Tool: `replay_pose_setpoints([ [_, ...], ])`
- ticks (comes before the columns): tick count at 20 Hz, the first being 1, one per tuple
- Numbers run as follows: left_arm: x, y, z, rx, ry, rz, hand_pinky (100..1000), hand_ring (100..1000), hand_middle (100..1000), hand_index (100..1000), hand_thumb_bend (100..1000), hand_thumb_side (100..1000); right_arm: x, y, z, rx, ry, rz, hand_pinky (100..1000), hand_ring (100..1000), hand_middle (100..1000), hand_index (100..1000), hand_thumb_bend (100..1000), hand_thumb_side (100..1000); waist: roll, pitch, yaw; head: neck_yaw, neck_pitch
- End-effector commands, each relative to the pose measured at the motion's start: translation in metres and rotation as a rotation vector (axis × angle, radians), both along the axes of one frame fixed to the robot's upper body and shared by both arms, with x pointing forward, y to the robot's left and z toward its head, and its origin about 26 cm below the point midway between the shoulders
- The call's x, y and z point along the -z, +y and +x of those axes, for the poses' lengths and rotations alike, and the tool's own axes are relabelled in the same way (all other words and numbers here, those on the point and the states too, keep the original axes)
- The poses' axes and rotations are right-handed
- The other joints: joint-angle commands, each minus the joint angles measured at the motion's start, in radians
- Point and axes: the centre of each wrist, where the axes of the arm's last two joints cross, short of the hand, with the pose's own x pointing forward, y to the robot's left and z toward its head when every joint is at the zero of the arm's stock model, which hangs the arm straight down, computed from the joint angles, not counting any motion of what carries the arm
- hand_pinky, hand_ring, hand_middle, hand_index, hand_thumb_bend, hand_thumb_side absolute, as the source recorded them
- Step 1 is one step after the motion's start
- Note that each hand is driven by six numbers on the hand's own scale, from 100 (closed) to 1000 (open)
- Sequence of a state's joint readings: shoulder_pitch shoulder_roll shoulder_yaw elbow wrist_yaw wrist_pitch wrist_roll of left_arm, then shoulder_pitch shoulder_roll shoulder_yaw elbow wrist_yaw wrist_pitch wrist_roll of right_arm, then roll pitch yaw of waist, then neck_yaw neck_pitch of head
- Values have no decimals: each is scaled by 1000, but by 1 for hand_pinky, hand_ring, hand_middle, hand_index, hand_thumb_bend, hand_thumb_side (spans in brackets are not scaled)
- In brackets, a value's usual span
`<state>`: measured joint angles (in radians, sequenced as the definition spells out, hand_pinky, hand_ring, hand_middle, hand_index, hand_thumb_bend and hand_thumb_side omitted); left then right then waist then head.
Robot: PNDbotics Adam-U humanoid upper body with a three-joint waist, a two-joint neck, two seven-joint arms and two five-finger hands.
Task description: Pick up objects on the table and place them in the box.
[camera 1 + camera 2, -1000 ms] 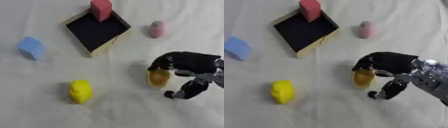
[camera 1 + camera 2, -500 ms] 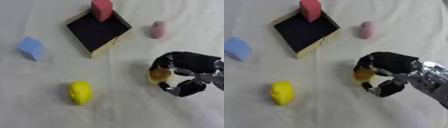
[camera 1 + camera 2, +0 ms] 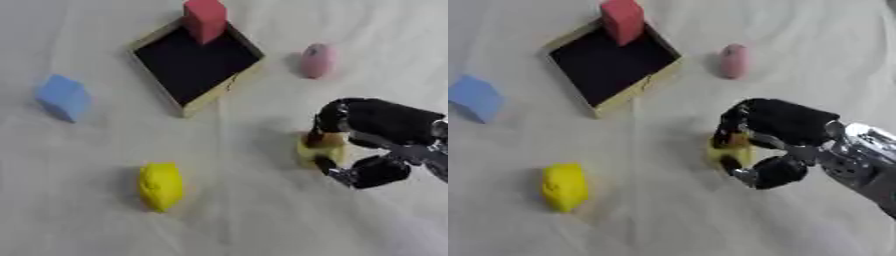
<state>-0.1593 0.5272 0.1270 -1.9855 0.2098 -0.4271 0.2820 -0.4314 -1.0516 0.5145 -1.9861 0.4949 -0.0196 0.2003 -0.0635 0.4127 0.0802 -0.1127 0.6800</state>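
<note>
My right hand [image 3: 376, 125] comes in from the right edge and is shut on a small yellow-orange object [image 3: 320, 148] that rests on the cloth, fingers above it and thumb below. The box [image 3: 194, 62] with a dark inside and a wooden rim lies at the upper middle. A red block [image 3: 206, 19] stands in its far corner. Loose on the cloth are a yellow object [image 3: 160, 185] at the lower left, a blue block [image 3: 63, 96] at the left and a pink object [image 3: 317, 60] at the upper right. The left hand shows in no view.
A pale wrinkled cloth [image 3: 79, 220] covers the whole table. The silver forearm [image 3: 868, 159] of my right arm runs off the right edge.
The thumb has curled up toward the fingers, closing my right hand round the yellow-orange object. The other objects and the box have not moved.
</note>
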Motion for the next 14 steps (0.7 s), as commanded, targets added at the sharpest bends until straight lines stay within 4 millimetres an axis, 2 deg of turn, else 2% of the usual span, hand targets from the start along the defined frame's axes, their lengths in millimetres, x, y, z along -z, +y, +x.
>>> replay_pose_setpoints([
  [1, -8, 0, -1, 6, -21, 13, 677, 655, 601, 755, 100, 607, -11, -1, -1, -5, -72, 29, 828, 658, 437, 554, 100, 213, 12, -12, -2, 1, -11],
  [6, -7, 0, -2, 7, -19, 10, 677, 656, 601, 756, 100, 607, -12, -2, -1, -36, -109, 72, 816, 622, 422, 546, 100, 199, 11, -17, -3, 3, -8],
  [14, -7, 1, -2, 6, -14, 9, 678, 658, 603, 756, 100, 606, -23, -9, 0, -106, -128, 109, 820, 623, 418, 546, 100, 171, 6, -33, -9, 8, -2],
])
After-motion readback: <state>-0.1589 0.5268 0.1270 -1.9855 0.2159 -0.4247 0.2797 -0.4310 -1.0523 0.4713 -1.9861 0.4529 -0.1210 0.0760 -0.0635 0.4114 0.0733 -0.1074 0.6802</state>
